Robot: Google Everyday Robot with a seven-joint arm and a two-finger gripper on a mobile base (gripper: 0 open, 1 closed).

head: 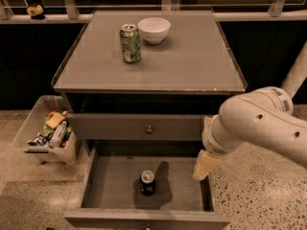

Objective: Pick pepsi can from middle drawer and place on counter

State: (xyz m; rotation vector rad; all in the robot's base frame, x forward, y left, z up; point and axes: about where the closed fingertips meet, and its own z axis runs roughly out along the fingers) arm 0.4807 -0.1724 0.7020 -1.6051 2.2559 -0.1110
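Where your arm reached: your arm came in from the right, below the front right corner of the counter, with its thick white link sloping down and leftward to the wrist.
Wrist: it sat level with the shut drawer front, just off that front's right end.
Gripper: the gripper pointed down and slightly left, over the right wall of the middle drawer.
Gripper state: it was released, fully open; nothing showed in its hold, and no contact with the can showed.
Pepsi can: the pepsi can stood upright on the drawer floor, about midway between the side walls and toward the front wall.
Can relative to gripper: the can lay to the left of the gripper and lower, clearly apart, with bare drawer floor between them.
Middle drawer: it was pulled out, straight below the counter's front edge.
Counter: a green can stood upright toward the back left, with a white bowl just beside it, nearer the back edge.
Left of the cabinet: a plastic bin of mixed items sat on the floor below the counter's front left corner.
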